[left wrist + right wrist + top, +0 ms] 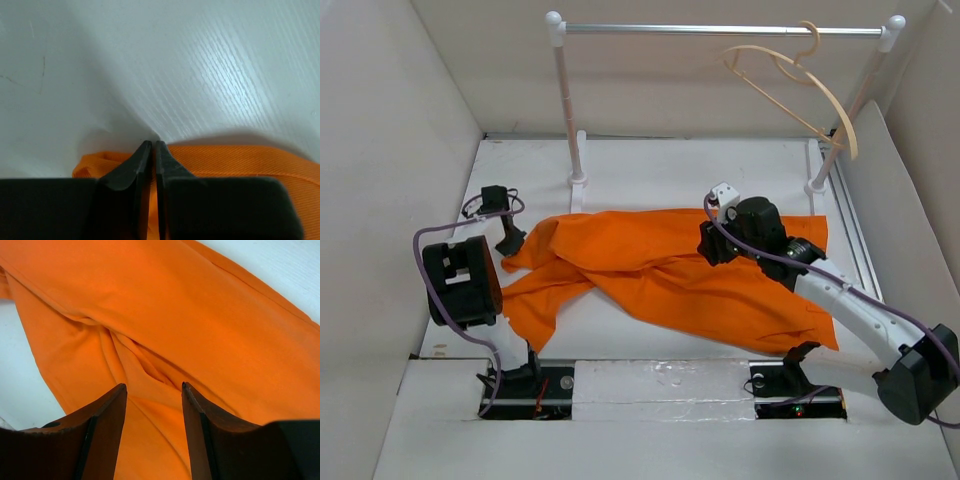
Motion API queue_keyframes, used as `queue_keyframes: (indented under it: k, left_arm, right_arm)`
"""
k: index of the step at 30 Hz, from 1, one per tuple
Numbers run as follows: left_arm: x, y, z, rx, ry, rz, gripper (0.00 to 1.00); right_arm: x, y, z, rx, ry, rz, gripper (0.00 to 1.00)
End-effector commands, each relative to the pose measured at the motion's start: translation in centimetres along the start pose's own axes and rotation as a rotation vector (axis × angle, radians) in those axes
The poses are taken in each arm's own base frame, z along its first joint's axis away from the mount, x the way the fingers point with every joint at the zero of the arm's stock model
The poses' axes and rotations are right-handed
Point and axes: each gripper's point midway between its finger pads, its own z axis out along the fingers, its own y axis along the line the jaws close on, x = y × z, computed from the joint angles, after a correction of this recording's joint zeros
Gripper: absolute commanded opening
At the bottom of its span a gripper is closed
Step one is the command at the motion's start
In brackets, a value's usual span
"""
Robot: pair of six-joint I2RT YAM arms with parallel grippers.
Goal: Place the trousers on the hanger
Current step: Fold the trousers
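Note:
The orange trousers (pixel 660 275) lie crumpled across the middle of the white table. My left gripper (pixel 510 240) is at their left end, shut on an edge of the fabric (pixel 225 160), with orange cloth showing between the jaws. My right gripper (pixel 708 243) hovers open over the right part of the trousers, its fingers (pixel 107 410) apart well above a fold of cloth (pixel 150 370). The beige wooden hanger (pixel 798 92) hangs tilted by its hook on the silver rail at the back right.
The silver rail (pixel 720 30) on two white posts (pixel 568 110) spans the back of the table. White walls enclose the table on the left, back and right. The arm bases sit at the near edge.

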Motion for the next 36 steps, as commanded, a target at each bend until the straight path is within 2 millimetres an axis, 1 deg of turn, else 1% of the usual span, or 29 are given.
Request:
queue_keyframes:
  k: [1, 2, 4, 5, 7, 8, 10, 11, 12, 13, 14, 16, 17, 19, 20, 22, 23, 25, 26, 27, 28, 29, 30, 31, 32, 33, 34, 35, 36]
  left_arm:
    - [-2.4, -1.2, -1.2, 0.008, -0.043, -0.004, 0.00]
    - [-4.2, -2.1, -3.3, 0.038, -0.111, -0.010, 0.00]
    - [-6.1, -2.8, -6.6, 0.089, -0.198, -0.013, 0.00]
    - [-8.0, -2.7, -10.0, 0.137, -0.293, -0.042, 0.00]
    - [-9.3, -3.0, -13.3, 0.206, -0.385, -0.062, 0.00]
    - [-9.9, -3.1, -15.9, 0.255, -0.440, -0.071, 0.00]
    - [-9.6, -2.5, -17.2, 0.257, -0.436, -0.079, 0.00]
    - [-9.9, -2.3, -18.5, 0.266, -0.450, -0.088, 0.00]
    - [-9.8, -2.0, -19.0, 0.268, -0.446, -0.090, 0.00]
    - [-9.3, -1.4, -19.2, 0.253, -0.432, -0.082, 0.00]
    - [-9.8, -0.7, -20.8, 0.255, -0.472, -0.098, 0.00]
    - [-10.0, 0.6, -22.7, 0.244, -0.512, -0.094, 0.00]
    - [-10.9, 1.6, -25.0, 0.239, -0.572, -0.116, 0.00]
    - [-10.7, 1.8, -26.3, 0.205, -0.589, -0.079, 0.00]
    - [-11.6, 2.1, -26.7, 0.173, -0.619, -0.080, 0.00]
    - [-12.7, 1.1, -26.3, 0.170, -0.644, -0.041, 0.00]
    - [-13.5, -0.2, -25.0, 0.150, -0.626, -0.023, 0.00]
    - [-15.0, -2.7, -23.6, 0.157, -0.622, 0.013, 0.00]
    - [-16.6, -4.8, -21.8, 0.131, -0.608, 0.033, 0.00]
    - [-18.7, -7.7, -20.0, 0.124, -0.627, 0.064, 0.00]
    - [-18.8, -7.8, -20.0, 0.128, -0.631, 0.062, 0.00]
    - [-21.1, -9.8, -17.4, 0.068, -0.626, 0.083, 0.00]
    - [-22.0, -10.6, -15.1, 0.032, -0.592, 0.102, 0.00]
    - [-21.5, -10.2, -13.3, -0.040, -0.502, 0.155, 0.10]
    - [-22.9, -12.3, -10.8, -0.067, -0.473, 0.178, 0.24]
    - [-22.4, -12.1, -9.9, -0.049, -0.437, 0.185, 0.53]
    - [-22.2, -13.0, -9.5, 0.012, -0.451, 0.183, 0.68]
    - [-20.8, -12.2, -9.3, 0.018, -0.422, 0.196, 0.79]
    - [-20.3, -12.1, -9.6, 0.016, -0.430, 0.201, 0.90]
  right_arm:
    - [-1.6, -0.3, -1.2, 0.014, -0.043, -0.037, 0.54]
    - [-1.6, -0.6, -1.4, 0.022, -0.045, -0.030, 0.54]
    - [-0.9, -0.7, -1.5, 0.017, -0.025, -0.023, 0.55]
    - [-0.6, -1.1, -1.5, 0.024, -0.015, -0.016, 0.55]
    - [0.0, -1.4, -1.6, 0.029, 0.004, -0.009, 0.55]
    - [0.3, -1.8, -1.6, 0.035, 0.012, -0.004, 0.55]
    - [0.7, -1.9, -1.7, 0.026, 0.022, 0.002, 0.55]
    - [0.7, -2.1, -1.7, 0.026, 0.021, 0.008, 0.55]
    - [0.9, -1.8, -1.7, 0.009, 0.028, 0.007, 0.55]
    - [0.8, -2.1, -1.8, 0.016, 0.027, 0.017, 0.55]
    - [0.6, -2.1, -2.0, 0.014, 0.027, 0.014, 0.55]
    - [0.5, -2.3, -2.4, 0.018, 0.026, 0.024, 0.56]
    - [0.4, -2.5, -2.5, 0.026, 0.021, 0.030, 0.56]
    - [0.0, -2.7, -2.7, 0.026, 0.004, 0.036, 0.56]
    - [-0.4, -2.6, -2.5, 0.018, -0.008, 0.032, 0.58]
    - [-0.8, -3.5, -2.0, 0.026, -0.010, 0.025, 0.59]
    - [-1.0, -3.4, -1.7, 0.018, -0.005, 0.020, 0.59]
    - [-1.6, -4.4, -1.5, 0.033, 0.011, 0.013, 0.59]
    - [-2.0, -4.5, -1.4, 0.033, 0.005, 0.004, 0.59]
    - [-2.7, -4.7, -1.3, 0.038, -0.009, -0.007, 0.59]
    - [-3.0, -4.8, -1.3, 0.043, -0.014, -0.010, 0.59]
    - [-3.3, -4.9, -1.4, 0.050, -0.018, -0.011, 0.59]
    - [-3.3, -5.1, -1.5, 0.063, -0.013, -0.012, 0.60]
    - [-3.7, -5.2, -1.8, 0.070, -0.020, -0.013, 0.61]
    - [-3.8, -5.2, -1.9, 0.073, -0.016, -0.012, 0.62]
    - [-3.5, -5.4, -2.1, 0.086, -0.004, -0.008, 0.65]
    - [-3.6, -5.4, -2.3, 0.091, -0.006, -0.008, 0.66]
    - [-3.1, -5.5, -2.4, 0.094, 0.006, -0.003, 0.67]
    - [-2.9, -5.1, -2.5, 0.090, 0.003, -0.002, 0.67]
